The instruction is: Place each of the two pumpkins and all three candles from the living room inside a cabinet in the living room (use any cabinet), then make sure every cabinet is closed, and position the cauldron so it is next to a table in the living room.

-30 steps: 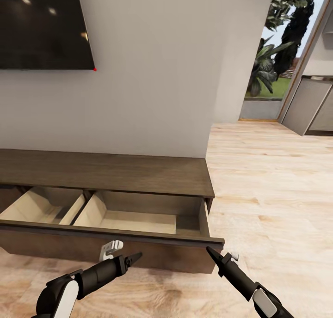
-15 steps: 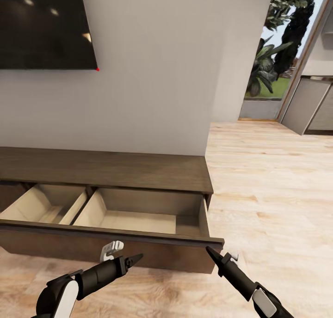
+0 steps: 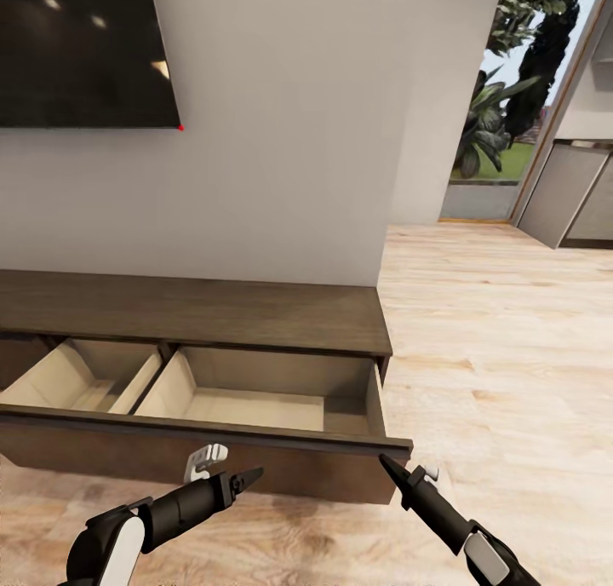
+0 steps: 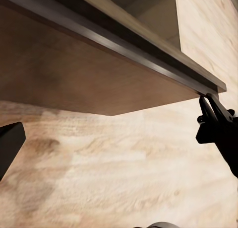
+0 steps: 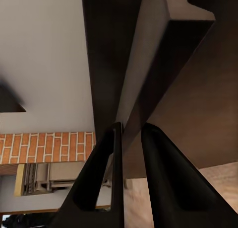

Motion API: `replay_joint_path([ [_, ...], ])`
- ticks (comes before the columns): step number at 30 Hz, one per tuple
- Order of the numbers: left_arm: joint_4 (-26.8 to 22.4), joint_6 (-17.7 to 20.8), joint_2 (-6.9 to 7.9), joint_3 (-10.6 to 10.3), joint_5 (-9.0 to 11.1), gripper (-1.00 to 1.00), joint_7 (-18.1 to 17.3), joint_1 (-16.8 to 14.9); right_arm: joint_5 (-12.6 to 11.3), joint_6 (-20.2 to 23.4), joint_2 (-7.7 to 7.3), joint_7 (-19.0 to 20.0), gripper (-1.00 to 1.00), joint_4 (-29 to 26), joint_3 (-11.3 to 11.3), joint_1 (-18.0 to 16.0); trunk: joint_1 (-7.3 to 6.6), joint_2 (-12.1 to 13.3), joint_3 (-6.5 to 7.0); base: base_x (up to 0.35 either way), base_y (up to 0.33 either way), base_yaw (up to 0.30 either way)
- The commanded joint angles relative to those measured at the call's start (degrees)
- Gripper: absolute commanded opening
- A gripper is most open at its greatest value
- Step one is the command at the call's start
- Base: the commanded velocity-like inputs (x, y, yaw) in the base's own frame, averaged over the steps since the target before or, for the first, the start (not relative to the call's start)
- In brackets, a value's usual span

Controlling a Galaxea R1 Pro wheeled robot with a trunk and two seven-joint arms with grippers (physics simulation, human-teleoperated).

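The cabinet [image 3: 196, 313] is a long low dark-brown unit against the white wall, with its wide drawer [image 3: 255, 407] pulled out. Both pale beige compartments lie bare. My left gripper [image 3: 253, 475] hangs open just in front of the drawer front [image 3: 102, 454], low over the floor; one of its fingers [image 4: 9, 143] shows in the left wrist view. My right gripper [image 3: 383, 461] is slightly open, its fingers astride the lip at the drawer front's right end, as the left wrist view [image 4: 206, 101] and the right wrist view [image 5: 131, 126] both show. The pumpkins, candles and cauldron are out of view.
A black TV [image 3: 77, 49] hangs on the wall above the unit. Light wood floor [image 3: 511, 356] stretches to the right toward a glass door [image 3: 498, 100] and grey kitchen cabinets [image 3: 570, 194]. A red-brick column [image 5: 44, 146] appears in the right wrist view.
In the picture the TV slid slightly to the right a second ago, so the camera moved. Both arms have moved back with it, and the drawer has come slightly further out.
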Motion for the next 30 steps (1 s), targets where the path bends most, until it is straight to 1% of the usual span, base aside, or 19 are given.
replay_joint_path([
  [1, -0.03, 0.35, -0.06, 0.17, -0.13, 1.0, -0.34, -0.04, -1.54, 1.18, -0.15, 0.26, -1.0, -0.15, -4.35, -0.07, -0.03, -0.03, -0.04, -0.083, 0.0, 0.0],
  [15, -0.03, 0.3, -0.06, 0.17, -0.04, 1.0, -0.37, -0.02, -1.55, 1.18, -0.13, 0.26, -1.0, -0.15, -4.37, -0.07, -0.03, -0.03, -0.04, -0.072, 0.0, 0.0],
  [26, -0.03, 0.26, -0.06, 0.19, -0.04, 1.0, -0.34, -0.02, -1.55, 1.18, -0.14, 0.26, -1.0, -0.15, -4.37, -0.07, -0.03, -0.03, -0.04, -0.02, 0.0, 0.0],
  [30, -0.03, 0.29, -0.06, 0.17, -0.04, 1.0, -0.34, -0.02, -1.54, 1.18, -0.15, 0.26, -1.0, -0.15, -4.36, -0.07, -0.03, -0.03, -0.04, -0.132, 0.0, 0.0],
])
